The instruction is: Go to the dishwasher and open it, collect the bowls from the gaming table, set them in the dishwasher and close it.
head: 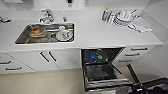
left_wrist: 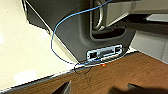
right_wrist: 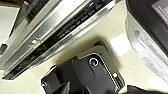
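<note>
Below the white counter [head: 100, 35], the dishwasher [head: 105, 72] stands with its door dropped partway toward the floor and the dark interior exposed. Bowls [head: 96, 56] are inside, on the rack: a blue one and a green one beside it, their colours mirrored on the inner face of the door. They are loaded, so collection looks finished. What remains, by my judgement, is closing the door.

Right arm [head: 147, 86]: not clearly seen in the head view; the dark shapes at the lower right are a lined bin and a dark bar. In the right wrist view the door's steel top edge with its control strip [right_wrist: 62, 32] runs diagonally overhead, apart from the arm. Right claw: fingers not clearly seen, so I cannot tell wide or narrow.

Left wrist view: the robot's own dark housing, a blue cable [left_wrist: 53, 37] and a brown surface [left_wrist: 130, 72]. Left claw: state cannot be told; nothing seen in it.

Elsewhere: sink [head: 25, 37] holds dishes, a stack of plates [head: 122, 18] and a cloth sit on the counter. Gaming table is not at this spot.
</note>
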Robot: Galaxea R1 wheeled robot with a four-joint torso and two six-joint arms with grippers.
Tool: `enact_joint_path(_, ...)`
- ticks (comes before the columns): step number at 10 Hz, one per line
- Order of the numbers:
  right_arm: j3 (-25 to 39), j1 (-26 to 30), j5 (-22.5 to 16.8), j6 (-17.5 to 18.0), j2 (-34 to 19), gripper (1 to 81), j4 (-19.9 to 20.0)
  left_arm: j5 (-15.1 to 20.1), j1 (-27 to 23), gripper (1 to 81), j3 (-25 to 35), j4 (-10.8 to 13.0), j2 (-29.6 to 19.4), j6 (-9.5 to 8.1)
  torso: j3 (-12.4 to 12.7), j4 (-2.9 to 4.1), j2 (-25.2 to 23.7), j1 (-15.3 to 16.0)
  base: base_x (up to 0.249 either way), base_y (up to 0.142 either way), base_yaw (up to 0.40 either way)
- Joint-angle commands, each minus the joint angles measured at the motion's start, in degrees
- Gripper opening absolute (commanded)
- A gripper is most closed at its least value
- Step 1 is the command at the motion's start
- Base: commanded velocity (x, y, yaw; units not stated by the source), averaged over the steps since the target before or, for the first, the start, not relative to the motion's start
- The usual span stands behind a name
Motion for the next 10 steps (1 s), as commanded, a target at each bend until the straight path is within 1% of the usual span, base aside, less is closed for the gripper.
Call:
enact_joint_path(1, -0.7, -9.6, 1.0, -5.5, -2.2, 81.1, 1.0, 1.9, 0.9, 81.1, 0.5, 1.0, -0.7, 0.01, 0.0, 0.0, -5.7, 3.7, 0.0, 0.0, 0.0)
enact_joint_path(3, -1.6, -15.5, 4.5, -7.4, -0.3, 81.1, 1.0, 1.9, 0.9, 81.1, 0.5, 1.3, -0.5, 0.09, 0.0, 0.0, -8.5, 5.4, 0.0, 0.0, 0.0)
enact_joint_path(4, -2.3, -17.6, 5.5, -8.2, 0.5, 81.1, 1.0, 1.9, 0.9, 81.1, 0.5, 2.5, -0.4, 0.01, 0.0, 0.0, -10.3, 6.6, 0.0, 0.0, 0.0)
enact_joint_path(5, -3.1, -19.5, 6.4, -9.3, 1.8, 81.1, 1.0, 1.9, 0.9, 81.1, 0.5, 2.6, -0.3, 0.01, 0.0, 0.0, -12.5, 7.9, 0.0, 0.0, 0.0)
enact_joint_path(8, -4.5, -24.5, 8.5, -11.2, 5.5, 81.1, 1.0, 2.0, 0.9, 81.1, 0.3, 2.6, -0.1, 0.01, 0.0, 0.0, -18.3, 11.6, 0.0, 0.0, 0.0)
enact_joint_path(10, -7.9, -27.1, 9.3, -12.6, 9.2, 81.1, 1.0, 2.0, 0.9, 81.1, 0.0, 2.9, 0.2, 0.01, 0.0, 0.0, -22.3, 14.0, 0.0, 0.0, 0.0)
